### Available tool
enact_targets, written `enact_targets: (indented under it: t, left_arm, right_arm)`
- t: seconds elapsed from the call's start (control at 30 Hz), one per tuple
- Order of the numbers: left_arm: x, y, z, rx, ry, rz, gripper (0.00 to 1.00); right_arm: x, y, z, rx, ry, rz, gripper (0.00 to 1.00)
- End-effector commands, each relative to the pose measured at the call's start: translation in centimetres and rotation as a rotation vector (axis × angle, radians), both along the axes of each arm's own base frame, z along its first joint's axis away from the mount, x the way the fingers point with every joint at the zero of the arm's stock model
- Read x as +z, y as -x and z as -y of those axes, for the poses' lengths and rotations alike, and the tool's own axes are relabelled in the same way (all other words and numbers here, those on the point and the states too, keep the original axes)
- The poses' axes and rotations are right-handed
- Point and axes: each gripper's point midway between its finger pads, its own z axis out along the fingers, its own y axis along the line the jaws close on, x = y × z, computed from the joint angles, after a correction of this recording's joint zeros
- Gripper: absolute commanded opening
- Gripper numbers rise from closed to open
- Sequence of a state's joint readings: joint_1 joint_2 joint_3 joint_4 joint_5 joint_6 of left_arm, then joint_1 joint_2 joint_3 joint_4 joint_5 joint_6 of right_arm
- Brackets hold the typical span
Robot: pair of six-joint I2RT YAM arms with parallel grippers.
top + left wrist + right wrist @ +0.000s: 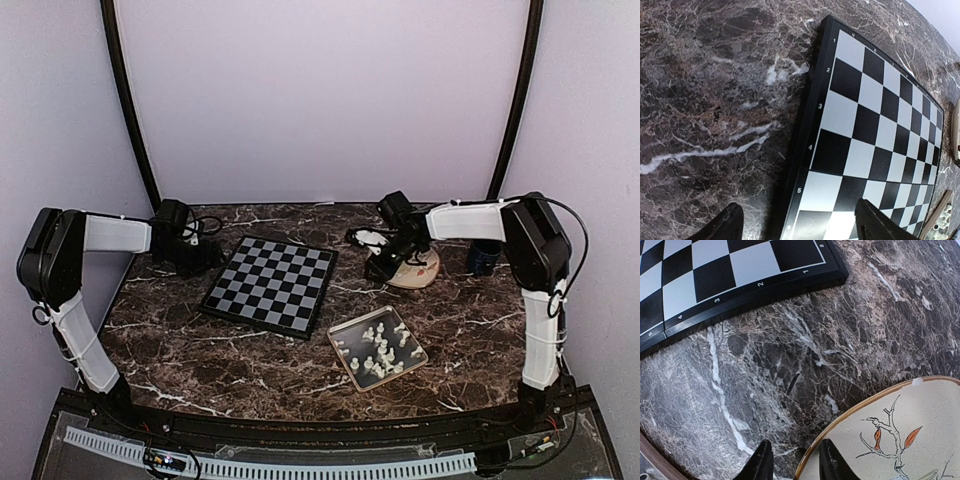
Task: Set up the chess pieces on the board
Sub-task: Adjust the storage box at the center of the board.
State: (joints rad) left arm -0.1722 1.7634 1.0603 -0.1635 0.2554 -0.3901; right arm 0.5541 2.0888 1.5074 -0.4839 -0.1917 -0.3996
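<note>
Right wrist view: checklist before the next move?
1. Right gripper jaws straddle the plate rim; firm grip: cannot tell.
2. Left gripper jaws wide apart, nothing between them but the board edge: ok.
3. Board lies flat, no pieces on it: ok.
4. Chess pieces heaped in the tray, within view: ok.
5. Plate apart from board: ok.

Soft, even room light, shadows faint. Ahead of the left jaws the board (875, 125) shines faintly and bows at the edges; overhead view grainy.
</note>
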Motion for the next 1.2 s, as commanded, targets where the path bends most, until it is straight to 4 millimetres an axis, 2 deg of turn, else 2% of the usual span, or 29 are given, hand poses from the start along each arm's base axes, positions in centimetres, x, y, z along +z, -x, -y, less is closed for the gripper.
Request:
enact_targets:
  t: [0.0,0.2,0.37,0.47,0.6,0.73,0.83,0.97,1.17]
  left_arm:
    - [-0.1,0.9,0.1,0.0,0.022,-0.011,0.79]
    - [0.3,0.9,0.1,0.002,0.028,0.0,0.79]
    - [0.2,0.9,0.2,0.001,0.033,-0.001,0.79]
    - [0.0,0.9,0.2,-0.001,0.037,-0.007,0.78]
    - [-0.1,1.0,0.4,-0.005,0.038,-0.01,0.78]
    - [0.1,1.0,0.5,-0.008,0.043,-0.01,0.78]
    - [0.4,1.0,0.5,-0.009,0.045,-0.009,0.78]
    - [0.4,1.4,0.4,-0.012,0.036,-0.009,0.78]
    - [0.3,1.5,0.4,-0.013,0.041,-0.012,0.78]
  right_arm:
    - [0.0,1.4,-1.2,0.037,0.029,0.009,0.33]
    - [1.1,1.9,-2.5,0.055,0.044,0.064,0.36]
    - [3.2,2.4,-3.7,0.079,0.034,0.11,0.36]
    - [3.5,2.8,-4.2,0.084,0.026,0.11,0.34]
    - [3.0,3.3,-4.6,0.103,0.019,0.083,0.22]
    - [0.5,3.8,-4.9,0.104,0.036,0.004,0.09]
    - [-0.9,3.2,-4.5,0.075,0.067,-0.018,0.05]
    - [-1.7,1.6,-3.3,0.011,0.089,-0.015,0.03]
    - [-2.4,-1.2,0.9,-0.11,0.14,0.011,0.02]
